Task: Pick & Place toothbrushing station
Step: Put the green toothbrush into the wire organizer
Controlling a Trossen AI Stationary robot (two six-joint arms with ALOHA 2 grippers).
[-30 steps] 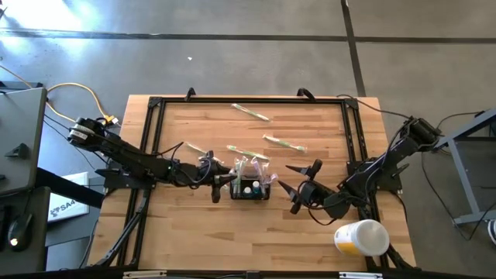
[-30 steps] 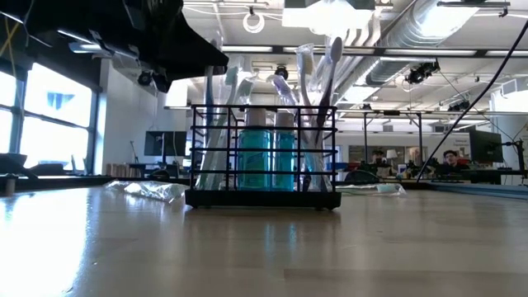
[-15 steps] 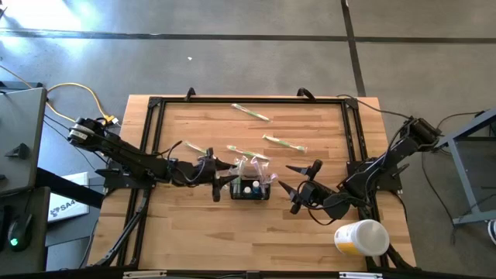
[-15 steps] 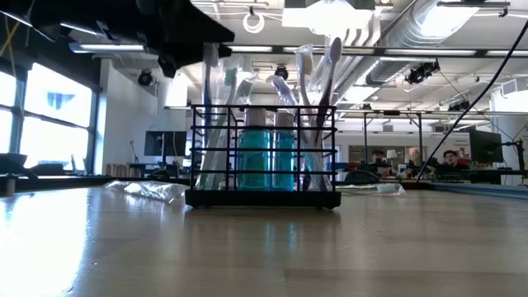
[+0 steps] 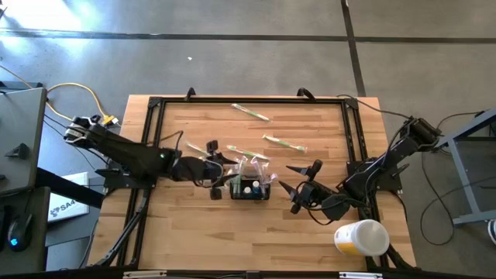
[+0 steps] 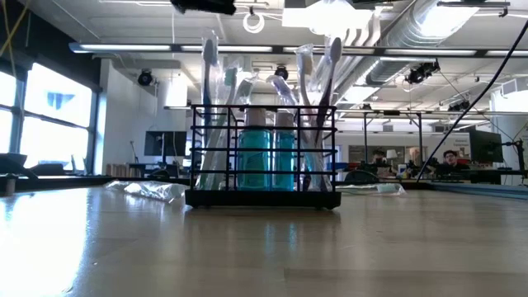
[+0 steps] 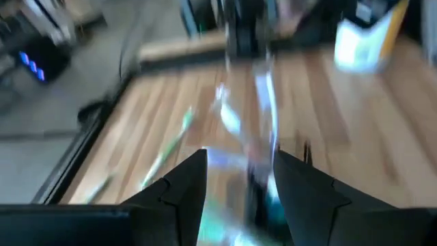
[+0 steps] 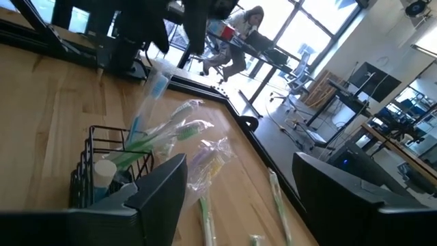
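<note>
The toothbrushing station (image 6: pixel 262 157) stands upright on the table (image 6: pixel 264 247), holding toothbrushes (image 6: pixel 318 78) and blue bottles (image 6: pixel 266 153).

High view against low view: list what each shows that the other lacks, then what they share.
Only the high view shows both arms, the left gripper open beside the caddy, the right gripper open further off, and a white-and-yellow cup. Only the low view shows the sides of the two blue bottles inside. Both show the black caddy holding toothbrushes and bottles, and loose wrapped toothbrushes.

The wooden table (image 5: pixel 201 225) sits on a grey floor (image 5: pixel 232 54). Far past the right gripper (image 8: pixel 239 198), big windows (image 8: pixel 300 31) let in bright light. Pipes (image 6: pixel 412 25) run along the ceiling.
</note>
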